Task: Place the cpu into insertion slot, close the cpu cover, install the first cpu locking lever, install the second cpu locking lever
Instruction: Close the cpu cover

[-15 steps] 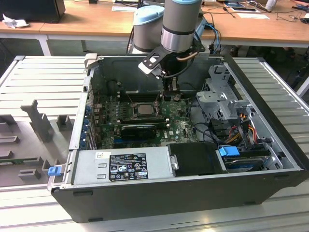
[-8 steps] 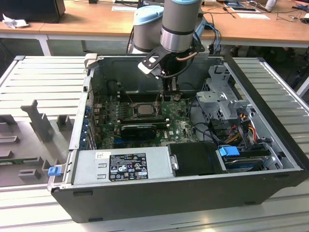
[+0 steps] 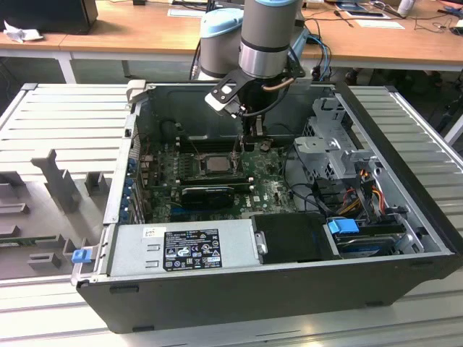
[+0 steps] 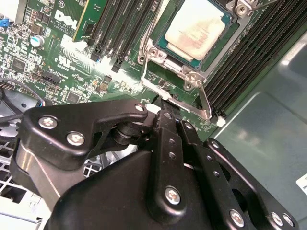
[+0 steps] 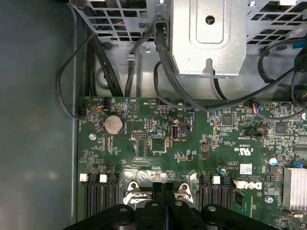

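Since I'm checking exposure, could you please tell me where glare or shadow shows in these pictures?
Second wrist view: glare washes out the chip and leaves white patches on the green board; first wrist view: the case panel beside it lies dim; exterior view: the case interior is dimmer than the desk behind.

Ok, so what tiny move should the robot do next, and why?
Probably push the raised cpu cover over and down: the cpu already lies uncovered in the slot, and the shut gripper sits right at that cover's edge.
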Motion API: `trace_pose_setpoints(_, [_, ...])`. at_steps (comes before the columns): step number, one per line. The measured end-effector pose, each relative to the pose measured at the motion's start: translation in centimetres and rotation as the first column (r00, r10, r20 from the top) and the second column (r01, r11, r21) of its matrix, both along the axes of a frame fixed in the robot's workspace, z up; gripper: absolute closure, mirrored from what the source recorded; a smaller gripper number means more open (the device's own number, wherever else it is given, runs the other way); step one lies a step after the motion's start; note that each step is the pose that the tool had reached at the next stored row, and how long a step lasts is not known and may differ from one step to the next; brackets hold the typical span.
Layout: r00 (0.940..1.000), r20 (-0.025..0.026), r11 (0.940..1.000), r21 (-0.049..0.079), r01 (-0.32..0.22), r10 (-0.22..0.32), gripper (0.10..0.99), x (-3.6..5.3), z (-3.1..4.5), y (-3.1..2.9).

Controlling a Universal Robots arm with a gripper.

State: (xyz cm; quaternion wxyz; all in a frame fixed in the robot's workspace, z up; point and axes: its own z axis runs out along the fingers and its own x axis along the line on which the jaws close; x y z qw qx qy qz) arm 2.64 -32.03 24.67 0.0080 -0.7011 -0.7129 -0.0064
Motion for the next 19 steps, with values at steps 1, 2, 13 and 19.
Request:
trace_pose_setpoints(1, [1.0000,0.0000,1.0000,0.000,0.000,0.000,0.980,-0.04,0.00,0.00])
trace_pose_setpoints(2, [1.0000,0.0000,1.0000,0.000,0.000,0.000,0.980,-0.07,0.00,0.00])
trace_pose_setpoints(13, [1.0000,0.0000,1.0000,0.000,0.000,0.000,0.980,-0.49,0.00,0.00])
trace_pose_setpoints(19, [1.0000,0.0000,1.0000,0.000,0.000,0.000,0.980,-0.68,0.00,0.00])
